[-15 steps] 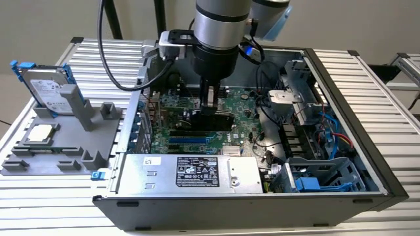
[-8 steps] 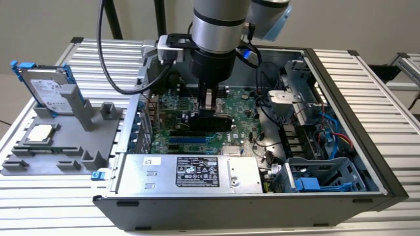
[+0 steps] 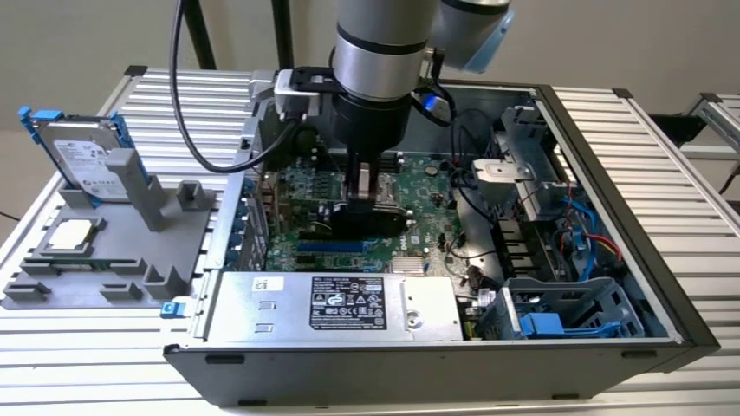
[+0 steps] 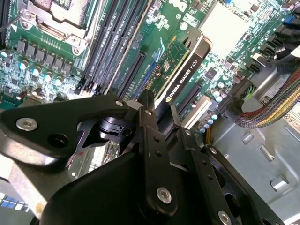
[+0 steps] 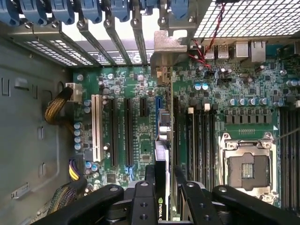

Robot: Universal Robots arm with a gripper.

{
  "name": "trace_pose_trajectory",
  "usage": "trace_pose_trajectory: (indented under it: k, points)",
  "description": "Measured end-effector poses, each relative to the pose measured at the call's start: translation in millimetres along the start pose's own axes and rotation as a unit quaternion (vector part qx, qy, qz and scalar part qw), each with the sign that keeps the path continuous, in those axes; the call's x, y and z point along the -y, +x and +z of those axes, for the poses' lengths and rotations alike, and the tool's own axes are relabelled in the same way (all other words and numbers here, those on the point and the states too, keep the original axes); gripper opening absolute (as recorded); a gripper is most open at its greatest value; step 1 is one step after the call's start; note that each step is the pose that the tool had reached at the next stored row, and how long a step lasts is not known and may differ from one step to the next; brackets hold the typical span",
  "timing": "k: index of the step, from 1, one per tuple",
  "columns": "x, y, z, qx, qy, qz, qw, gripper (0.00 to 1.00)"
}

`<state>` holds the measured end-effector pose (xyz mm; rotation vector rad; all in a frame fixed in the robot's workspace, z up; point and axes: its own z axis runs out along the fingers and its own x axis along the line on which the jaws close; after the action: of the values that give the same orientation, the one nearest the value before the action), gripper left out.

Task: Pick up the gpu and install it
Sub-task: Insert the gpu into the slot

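Note:
The gpu [image 3: 379, 224] is a thin card with a green board face and a black edge. It stands on edge inside the open computer case [image 3: 647, 217], low over the green motherboard [image 3: 434, 186]. My gripper [image 3: 366, 198] reaches down into the case and is shut on the gpu's upper edge. In both wrist views the gpu [image 4: 180, 70] [image 5: 162, 152] runs out from between the black fingers [image 4: 149, 136] [image 5: 182, 187]. It lies along the blue slot [image 5: 158, 101], between the black expansion slots [image 5: 127, 131] and the memory slots [image 5: 201, 136]. Whether its connector sits in the slot I cannot tell.
A silver hard drive [image 3: 87, 156] with blue tabs and a square processor chip [image 3: 72, 232] rest on a grey fixture [image 3: 104, 277] at the exterior view's left. The power supply [image 3: 347, 303], drive cage [image 3: 578, 312], cable bundles [image 4: 267, 110] and the empty processor socket [image 5: 246, 166] crowd the case.

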<state>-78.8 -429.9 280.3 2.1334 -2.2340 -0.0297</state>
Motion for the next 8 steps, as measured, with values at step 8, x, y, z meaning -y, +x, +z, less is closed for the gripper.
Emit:
trace_pose_trajectory:
  k: [8]
  points:
    - [-2.5,2.1,4.4,-0.0061,0.0002,0.0,1.0,0.0]
